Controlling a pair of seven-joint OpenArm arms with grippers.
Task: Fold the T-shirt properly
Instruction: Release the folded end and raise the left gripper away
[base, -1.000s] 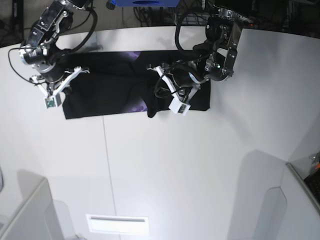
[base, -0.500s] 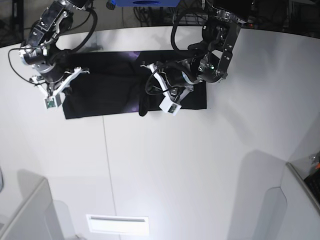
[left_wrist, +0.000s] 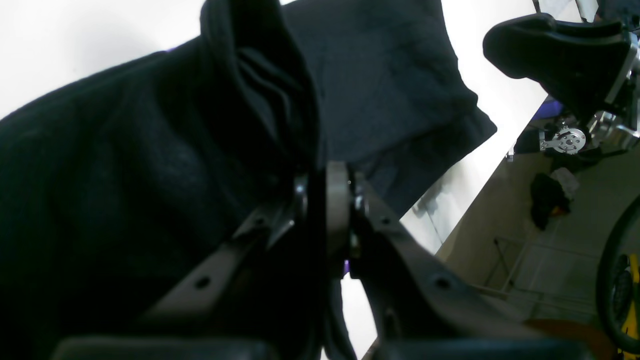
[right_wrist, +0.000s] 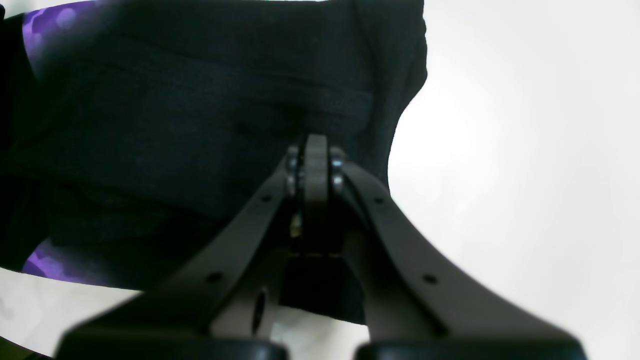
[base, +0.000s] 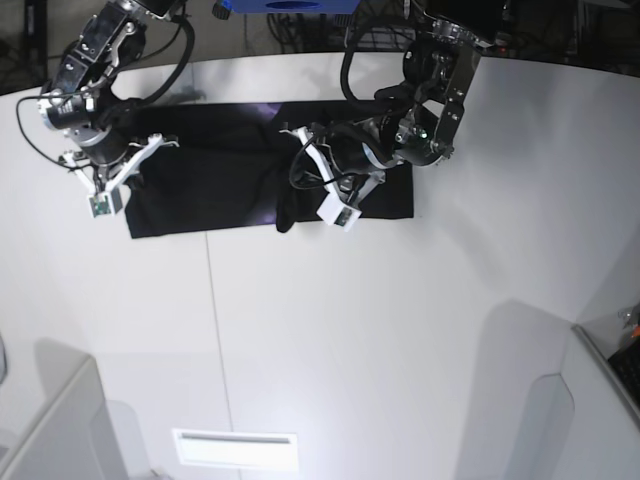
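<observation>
A black and purple soft cloth T-shirt (base: 215, 180) lies spread across the far part of the white tabletop (base: 330, 330). The left tool (left_wrist: 325, 187) is clenched on a raised fold of it near its middle. The right tool (right_wrist: 310, 165) is clenched at its left edge.

Base view high overhead, wrist views close, perhaps downward, sharing T-shirt (base: 215, 185)

Both arms (base: 430, 80) black w/ looped black cables, white wrist cam blocks (base: 337, 211); dark grey gripper fingers (right_wrist: 395, 235), small screw holes.
</observation>
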